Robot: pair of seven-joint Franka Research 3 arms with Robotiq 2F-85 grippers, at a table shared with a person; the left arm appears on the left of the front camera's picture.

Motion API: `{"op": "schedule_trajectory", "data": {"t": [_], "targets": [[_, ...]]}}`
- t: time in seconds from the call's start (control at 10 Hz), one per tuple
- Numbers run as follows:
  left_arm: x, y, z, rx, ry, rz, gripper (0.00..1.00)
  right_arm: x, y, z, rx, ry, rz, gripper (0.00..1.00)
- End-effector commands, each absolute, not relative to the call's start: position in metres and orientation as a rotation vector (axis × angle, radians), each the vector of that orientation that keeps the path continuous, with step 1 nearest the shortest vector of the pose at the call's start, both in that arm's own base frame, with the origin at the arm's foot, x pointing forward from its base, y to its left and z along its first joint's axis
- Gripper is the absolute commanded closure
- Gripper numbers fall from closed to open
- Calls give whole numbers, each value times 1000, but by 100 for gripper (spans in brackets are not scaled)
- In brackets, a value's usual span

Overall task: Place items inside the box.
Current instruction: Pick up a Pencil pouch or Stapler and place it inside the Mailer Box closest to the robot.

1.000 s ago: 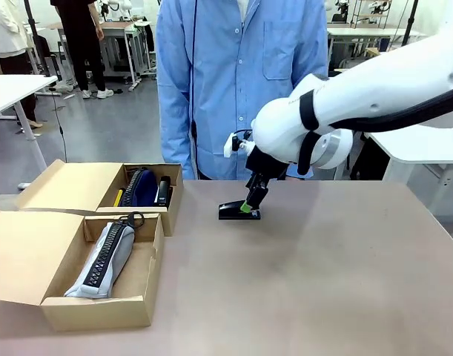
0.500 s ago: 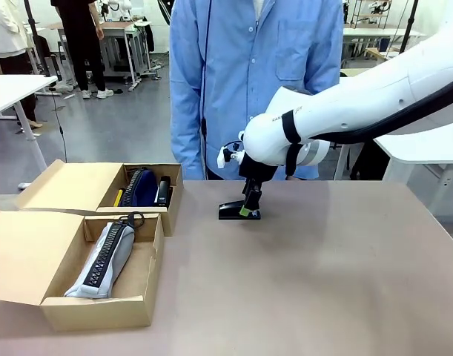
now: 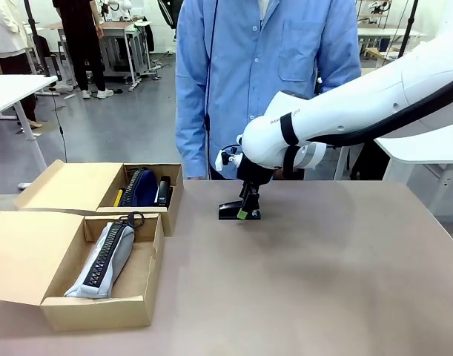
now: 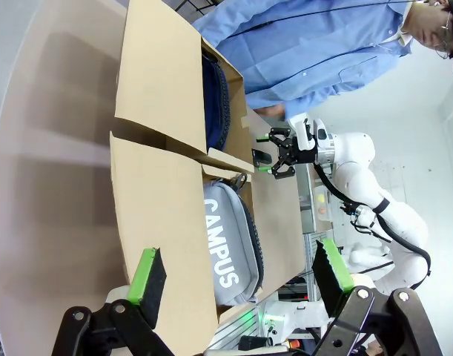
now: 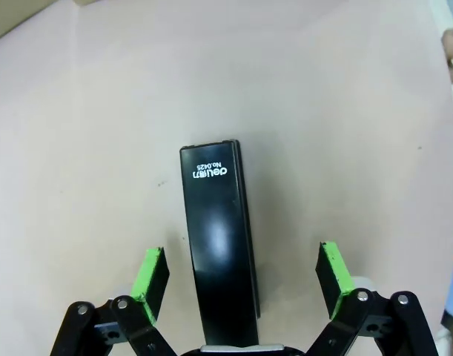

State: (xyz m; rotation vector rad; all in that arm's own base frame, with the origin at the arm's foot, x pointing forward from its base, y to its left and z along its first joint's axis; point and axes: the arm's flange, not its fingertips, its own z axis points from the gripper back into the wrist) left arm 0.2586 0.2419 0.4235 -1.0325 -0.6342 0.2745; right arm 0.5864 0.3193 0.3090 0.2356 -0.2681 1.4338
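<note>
My right gripper is lowered over the black stapler on the tabletop. Its jaws are apart, with one green pad on each side of the stapler and neither touching it. The stapler lies flat, to the right of the far box and apart from it. My left gripper is spread wide and holds nothing — beyond it, the grey pouch lies in the near box.

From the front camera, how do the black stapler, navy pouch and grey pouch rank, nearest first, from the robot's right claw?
1. Black stapler, on the table at the right gripper.
2. Navy pouch, in the far box, left.
3. Grey pouch, in the near box, farther left.
</note>
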Motion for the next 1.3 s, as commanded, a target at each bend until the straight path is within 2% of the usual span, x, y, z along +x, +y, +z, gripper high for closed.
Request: {"op": "schedule_trajectory", "data": {"t": [0.0,0.1,0.2,0.3,0.4,0.9,1.1,1.2], "targets": [[258,242,424,-1046,-660,260,0,588,319,314,237,-247,1463,60],[258,242,424,-1046,-660,260,0,587,319,313,242,-237,1467,60],[258,242,424,-1046,-660,260,0,586,320,312,237,-221,1472,100],[258,242,424,-1046,-660,260,0,585,321,312,234,-219,1479,65],[258,242,424,-1046,-660,260,0,583,320,313,233,-211,1482,100],[258,242,424,-1046,-660,260,0,575,314,318,246,-172,1499,100],[258,242,424,-1046,-660,260,0,552,284,333,306,-98,1521,100],[258,242,424,-1046,-660,260,0,531,251,349,332,-119,1532,100]]}}
